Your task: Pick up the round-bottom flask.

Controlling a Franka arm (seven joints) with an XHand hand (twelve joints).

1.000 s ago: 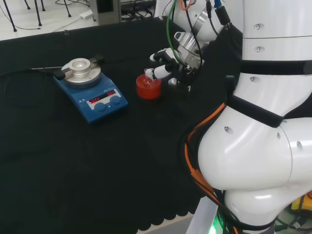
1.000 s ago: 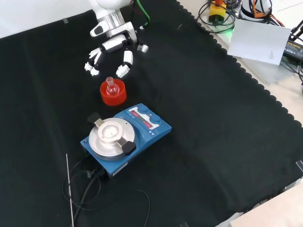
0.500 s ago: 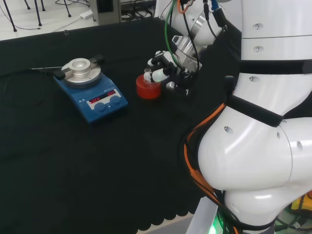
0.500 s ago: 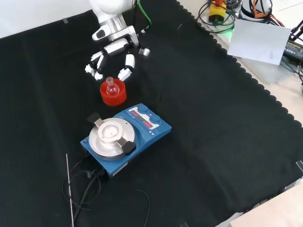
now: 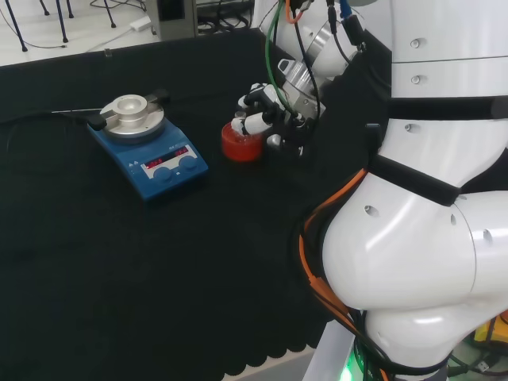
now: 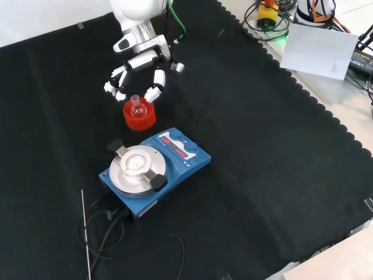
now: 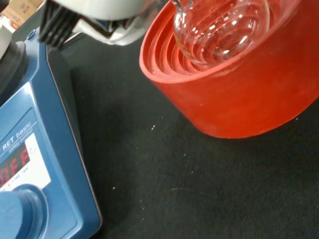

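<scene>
A small clear glass round-bottom flask [image 6: 137, 107] sits upright in a red ribbed ring stand [image 6: 139, 115] on the black cloth [image 6: 250, 163] that covers the bench. In the wrist view the flask's round glass bulb [image 7: 222, 27] rests in the stepped inner ribs of the red stand [image 7: 234, 89], and the stand's outer wall is smooth.

The black and white robot hand [image 6: 140, 73] hangs just above and behind the flask in the front view. Its fingers are spread and gently bent, pointing down on either side of the flask's short neck. One white fingertip [image 6: 152, 93] is just to the right of the neck and others [image 6: 116, 92] are to its left. The fingers are open and have hold of nothing; whether any fingertip touches the glass cannot be told. In the head view the hand [image 5: 266, 111] sits right over the red stand [image 5: 240, 145], partly covering its top.

A blue hotplate stirrer with a round silver top plate [image 6: 154, 169] stands near the stand, just in front of it in the front view and to its left in the head view [image 5: 148, 147]. The wrist view shows the stirrer's blue corner [image 7: 35, 169] close beside the stand, with bare cloth between them. A thin black cable [image 6: 99, 239] curls on the cloth beyond the stirrer.
</scene>
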